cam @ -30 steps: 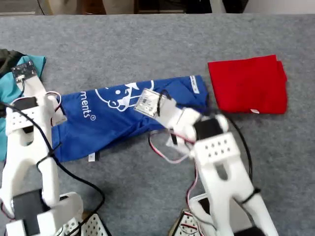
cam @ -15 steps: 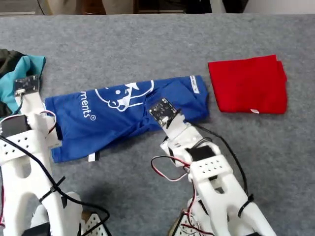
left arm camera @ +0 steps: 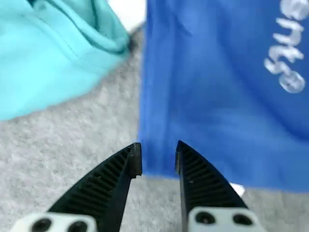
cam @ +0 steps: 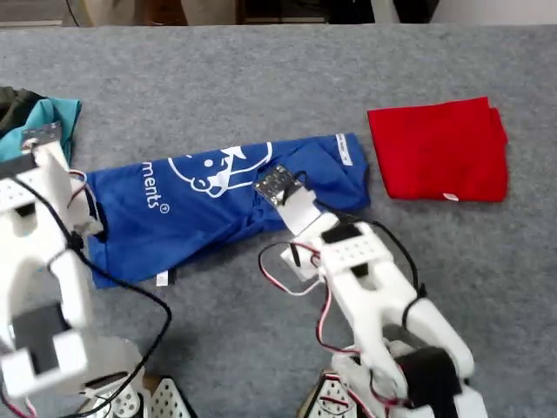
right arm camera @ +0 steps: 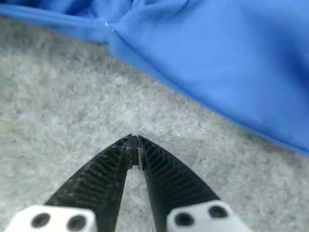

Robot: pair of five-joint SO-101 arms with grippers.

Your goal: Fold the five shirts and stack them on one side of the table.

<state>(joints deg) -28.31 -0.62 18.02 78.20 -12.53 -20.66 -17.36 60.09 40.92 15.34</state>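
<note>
A blue shirt (cam: 218, 196) with white print lies half folded and rumpled in the middle of the grey table. A folded red shirt (cam: 439, 152) rests at the right. At the far left edge lies a teal shirt (cam: 48, 122) with a dark one (cam: 13, 97) behind it. My left gripper (left arm camera: 158, 157) is open a little, its tips just above the edge of the blue shirt (left arm camera: 217, 87), with the teal shirt (left arm camera: 53, 53) beside it. My right gripper (right arm camera: 134, 146) is shut and empty over bare carpet, just short of the hem of the blue shirt (right arm camera: 231, 63).
The left arm (cam: 39, 235) stands at the blue shirt's left end, and the right arm (cam: 357, 266) at its near edge. Grey carpet (cam: 261, 78) lies open behind the shirts and at the front right.
The right arm came down at the blue shirt's near edge, then turned slightly left. The left arm shifted at the shirt's left end. The shirts kept their places.
</note>
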